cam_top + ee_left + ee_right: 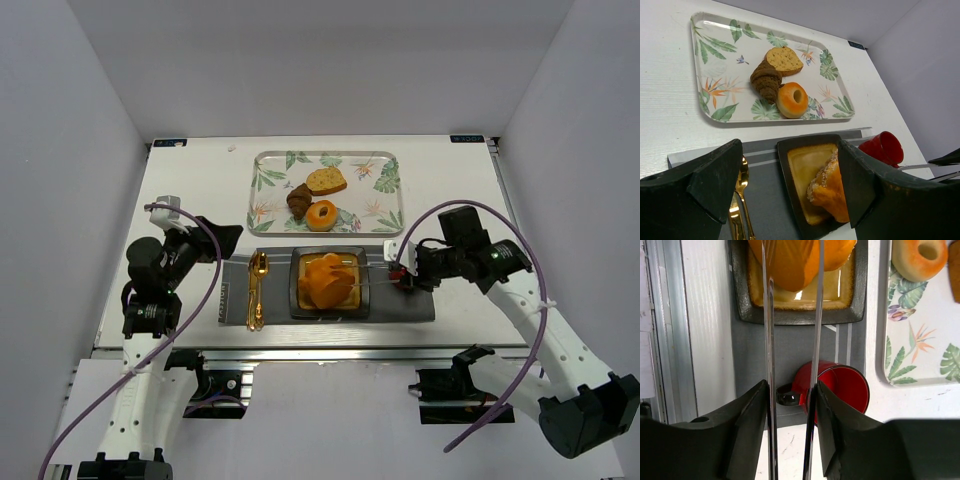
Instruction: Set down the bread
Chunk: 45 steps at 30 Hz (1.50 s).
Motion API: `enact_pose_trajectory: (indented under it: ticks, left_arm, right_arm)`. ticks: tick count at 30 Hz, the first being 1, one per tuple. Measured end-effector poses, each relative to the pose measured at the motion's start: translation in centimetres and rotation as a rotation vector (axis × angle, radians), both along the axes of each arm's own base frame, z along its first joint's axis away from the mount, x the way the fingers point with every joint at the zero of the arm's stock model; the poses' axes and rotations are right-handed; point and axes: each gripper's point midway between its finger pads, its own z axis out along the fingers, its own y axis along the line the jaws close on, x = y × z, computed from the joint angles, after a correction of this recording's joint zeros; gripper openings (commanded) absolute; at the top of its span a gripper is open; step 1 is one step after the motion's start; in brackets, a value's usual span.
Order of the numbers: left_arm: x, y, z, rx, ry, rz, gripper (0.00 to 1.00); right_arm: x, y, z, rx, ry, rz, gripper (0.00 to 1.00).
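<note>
The bread (328,282), a glossy orange-golden chunk, lies in the dark square plate (297,302) on the grey placemat. It also shows in the left wrist view (832,190) and at the top of the right wrist view (800,260). My right gripper (405,272) (790,390) is opening on metal tongs (769,340). Their two arms reach left and straddle the bread; the tips are out of view. My left gripper (222,241) (790,175) is open and empty, left of the plate above the placemat.
A floral tray (268,165) behind the plate holds a tan slice (326,180), a dark croissant (299,200) and a ring donut (321,215). A gold spoon (257,290) lies left of the plate. A red cup (840,385) stands upright under my right gripper.
</note>
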Motion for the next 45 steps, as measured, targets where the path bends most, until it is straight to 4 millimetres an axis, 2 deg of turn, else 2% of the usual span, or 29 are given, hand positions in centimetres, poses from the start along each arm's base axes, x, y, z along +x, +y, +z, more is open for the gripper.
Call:
enact_pose_trajectory:
  ticks: [7,14,18,21,24,27,29,31,33,36,39,45]
  left_arm:
    - [0.0,0.0,-0.8,-0.003,0.019,0.000,0.86]
    - [0.0,0.0,-0.8,-0.003,0.017,0.000,0.86]
    - [0.0,-0.1,-1.2,-0.007,0.021,-0.004,0.86]
    - [0.0,-0.2,-1.2,-0.010,0.023,-0.010,0.86]
    - [0.0,-0.3,-1.0,-0.012,0.014,-0.015,0.86]
    - [0.0,-0.4,-0.8,-0.013,0.006,-0.020,0.86]
    - [0.0,-0.4,-0.7,-0.013,0.002,-0.021,0.86]
    - [0.1,-0.4,-0.7,-0.013,0.000,-0.022,0.86]
    - [0.1,-0.4,-0.6,-0.013,-0.003,-0.023,0.86]
    - [0.2,-0.4,-0.5,-0.016,-0.010,-0.025,0.86]
    - [0.2,-0.5,-0.9,-0.022,0.000,-0.026,0.86]
    - [0.6,-0.5,-1.7,-0.020,0.028,-0.028,0.86]
  right_arm:
    - [-0.5,-0.3,1.4,0.025,-0.065,-0.003,0.47]
    - [-1.6,-1.5,2.7,0.019,-0.135,-0.018,0.47]
    - [-2.1,-2.1,3.4,0.025,-0.164,-0.052,0.44]
    - [-1.6,-2.4,3.8,0.046,-0.152,-0.136,0.38]
    - [-0.2,-2.6,4.3,0.089,-0.129,-0.259,0.34]
    - [2.4,-3.4,4.3,0.153,-0.084,-0.444,0.33]
    - [4.7,-5.2,4.1,0.199,-0.041,-0.595,0.31]
    - [7.6,-8.4,3.8,0.262,0.011,-0.784,0.30]
    - [10.2,-12.5,2.7,0.305,0.058,-0.974,0.30]
    - [13.0,-16.5,0.4,0.343,0.115,-1.138,0.32]
    - [14.5,-17.9,-3.3,0.352,0.193,-1.211,0.34]
    - [16.0,-19.6,-10.5,0.338,0.338,-1.353,0.43]
